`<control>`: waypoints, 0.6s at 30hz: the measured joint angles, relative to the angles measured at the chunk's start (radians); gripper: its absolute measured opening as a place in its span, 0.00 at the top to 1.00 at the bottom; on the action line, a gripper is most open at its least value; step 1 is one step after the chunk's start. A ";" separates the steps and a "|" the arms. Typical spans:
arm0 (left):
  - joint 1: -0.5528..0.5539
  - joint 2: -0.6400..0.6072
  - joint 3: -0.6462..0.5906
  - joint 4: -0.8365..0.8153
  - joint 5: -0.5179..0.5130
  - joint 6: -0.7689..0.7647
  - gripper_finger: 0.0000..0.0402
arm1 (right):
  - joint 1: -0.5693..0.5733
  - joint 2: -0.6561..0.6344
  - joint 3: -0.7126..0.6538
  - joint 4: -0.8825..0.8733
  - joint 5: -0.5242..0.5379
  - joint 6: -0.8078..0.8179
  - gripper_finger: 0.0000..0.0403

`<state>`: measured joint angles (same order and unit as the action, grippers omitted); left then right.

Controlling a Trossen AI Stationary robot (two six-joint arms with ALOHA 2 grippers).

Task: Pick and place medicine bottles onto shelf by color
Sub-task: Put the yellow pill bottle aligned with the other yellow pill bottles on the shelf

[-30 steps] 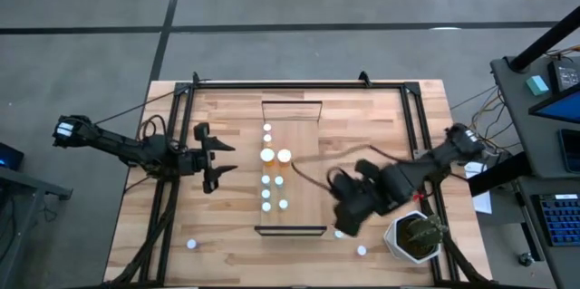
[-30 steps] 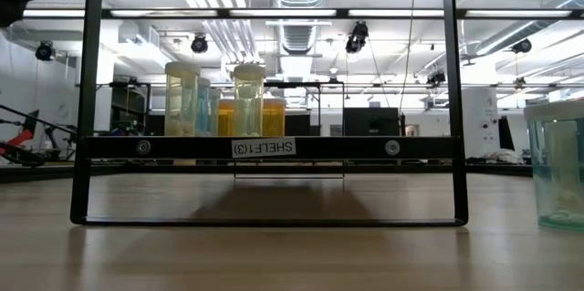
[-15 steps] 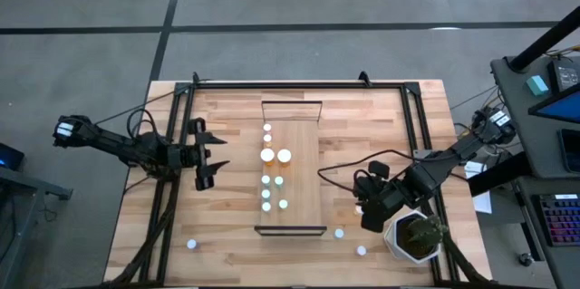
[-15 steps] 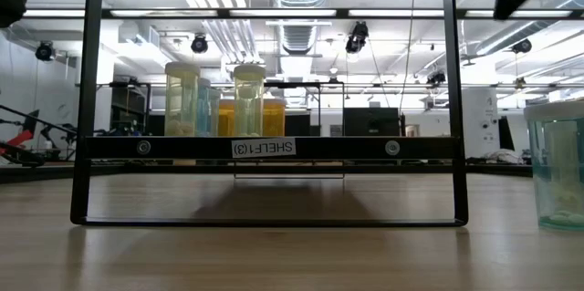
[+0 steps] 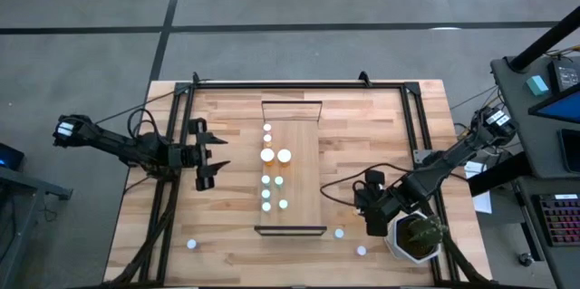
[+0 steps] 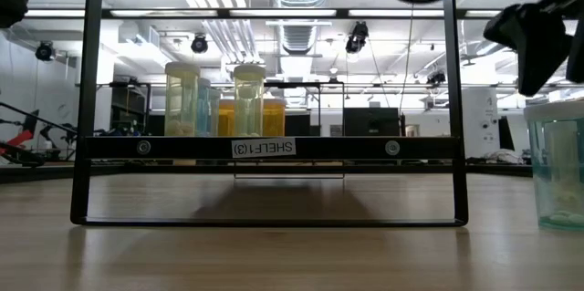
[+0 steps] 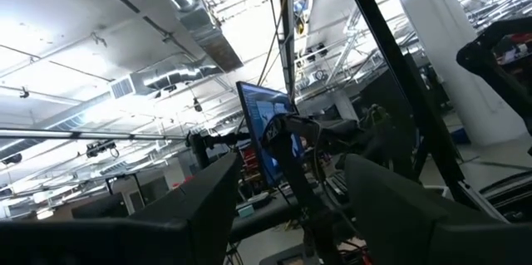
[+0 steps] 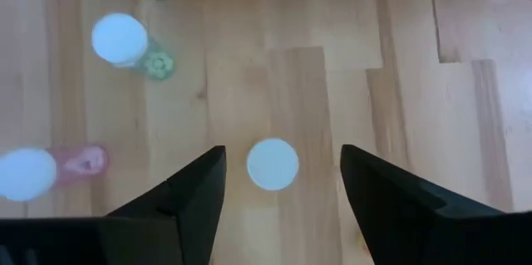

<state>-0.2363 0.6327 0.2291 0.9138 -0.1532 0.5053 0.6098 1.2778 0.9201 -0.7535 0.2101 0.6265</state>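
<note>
The shelf (image 5: 304, 144), a light-wood plank with a dark rail, lies mid-table with several white-capped medicine bottles (image 5: 267, 154) standing on it; the low view shows them as yellowish, bluish and orange bottles (image 6: 182, 99). My right gripper (image 8: 274, 207) hangs open near the shelf's near right corner, fingers on either side of and above a white-capped bottle (image 8: 273, 164) standing on the table. A greenish bottle (image 8: 120, 39) and a pink one (image 8: 25, 174) stand close by. My left gripper (image 5: 210, 153) waits open, left of the shelf.
A potted green plant (image 5: 415, 237) stands right beside my right arm at the near right corner. One loose bottle (image 5: 192, 244) stands near the front left. Dark frame rails (image 5: 412, 135) run along both sides of the table. A greenish bottle (image 6: 558, 172) stands at the low view's right.
My right arm has swung back toward the table's right edge, carrying its gripper a little to the right, away from the shelf. The gripper has also come down: in the low view it has dropped into the upper right of the picture.
</note>
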 joint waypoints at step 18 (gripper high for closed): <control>0.000 0.002 0.000 0.027 -0.013 -0.001 0.49 | 0.001 0.001 -0.118 0.151 -0.008 -0.051 0.46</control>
<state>-0.2359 0.6342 0.2291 0.9413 -0.1665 0.5045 0.6109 1.2785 0.8018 -0.6024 0.2016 0.5751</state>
